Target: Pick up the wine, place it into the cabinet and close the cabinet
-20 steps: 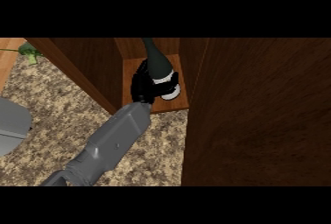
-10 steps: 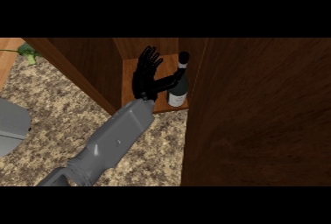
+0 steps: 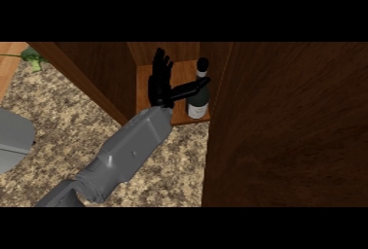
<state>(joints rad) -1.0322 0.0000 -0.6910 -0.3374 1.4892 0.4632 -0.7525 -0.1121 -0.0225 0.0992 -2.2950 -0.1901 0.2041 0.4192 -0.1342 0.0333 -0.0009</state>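
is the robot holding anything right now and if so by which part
Nothing is held. The left hand is open beside the wine bottle, fingers straight, thumb reaching toward the bottle's shoulder.

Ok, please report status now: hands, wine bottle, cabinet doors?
Left hand open inside cabinet, thumb beside wine bottle. Right hand not in view. Bottle upright on cabinet shelf, released. Cabinet doors open, not yet closed.

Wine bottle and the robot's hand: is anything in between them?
No. In the head view the left hand is open beside the wine bottle in the cabinet, with its thumb reaching the bottle.
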